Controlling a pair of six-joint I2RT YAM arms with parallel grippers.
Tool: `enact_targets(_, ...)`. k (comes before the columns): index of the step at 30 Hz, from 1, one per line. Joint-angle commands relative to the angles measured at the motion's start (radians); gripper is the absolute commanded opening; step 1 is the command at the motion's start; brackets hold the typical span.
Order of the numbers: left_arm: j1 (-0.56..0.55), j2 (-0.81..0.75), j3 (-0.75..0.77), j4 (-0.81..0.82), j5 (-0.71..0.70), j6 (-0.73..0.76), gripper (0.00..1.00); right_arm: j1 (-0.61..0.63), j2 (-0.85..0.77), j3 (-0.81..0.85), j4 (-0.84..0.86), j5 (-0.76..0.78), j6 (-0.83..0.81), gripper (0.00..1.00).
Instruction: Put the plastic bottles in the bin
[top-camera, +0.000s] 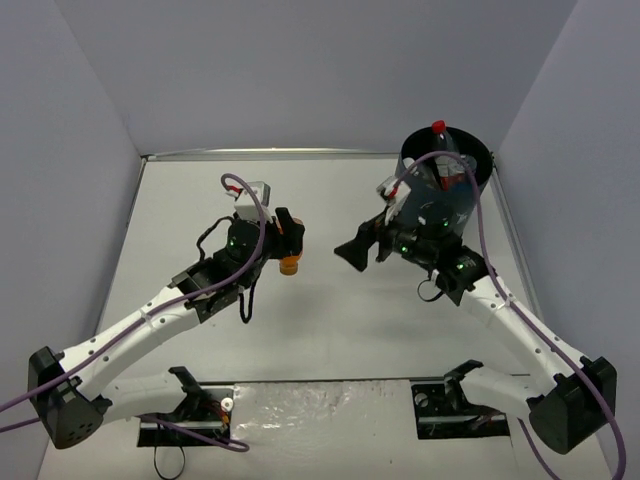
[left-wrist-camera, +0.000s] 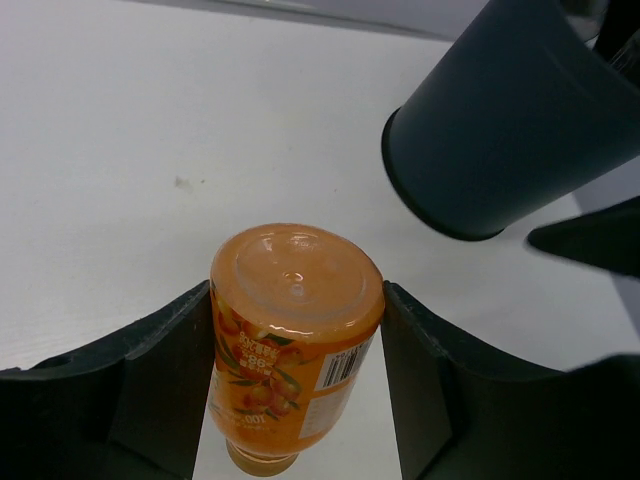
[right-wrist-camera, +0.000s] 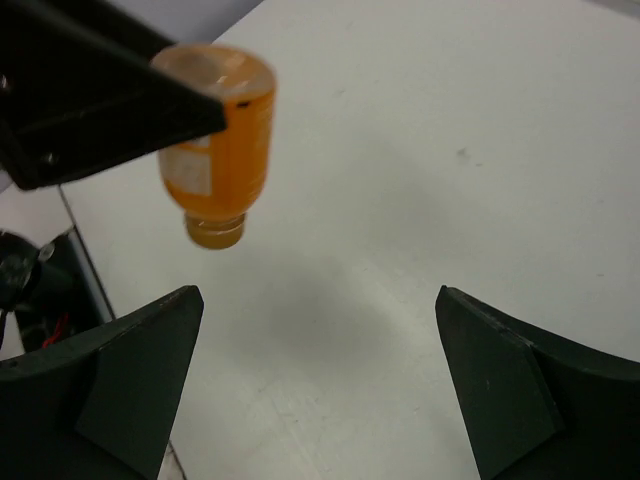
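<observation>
White table (top-camera: 330, 330) under grey walls: the left end effector (top-camera: 290, 248) clamps the orange-filled bottle (top-camera: 290, 265) mid-frame, cap down. Carry it well above the bin (left-wrist-camera: 500, 120) at upper right before releasing; the right end effector (right-wrist-camera: 318, 300) gapes empty.

The bin (left-wrist-camera: 510, 120) is running off the left wrist view's top and right edges. From above, the left end effector (top-camera: 288, 242) is covering most of the orange bottle (top-camera: 290, 266), and the right arm (top-camera: 500, 300) is hiding the bin's base. Beside the red-capped bottle (top-camera: 438, 127), the bin's contents are perhaps blurring together.
</observation>
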Motion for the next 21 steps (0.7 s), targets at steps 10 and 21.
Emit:
enact_targets(10,0.001,-0.052,-0.044,0.369,0.122,-0.137,0.07,0.282,0.139,0.074,0.248,0.205,-0.008,1.0)
enact_targets(21,0.001,-0.087,-0.056,0.363,0.174,-0.147,0.22,0.298,0.214,0.09,0.463,0.285,0.067,0.46)
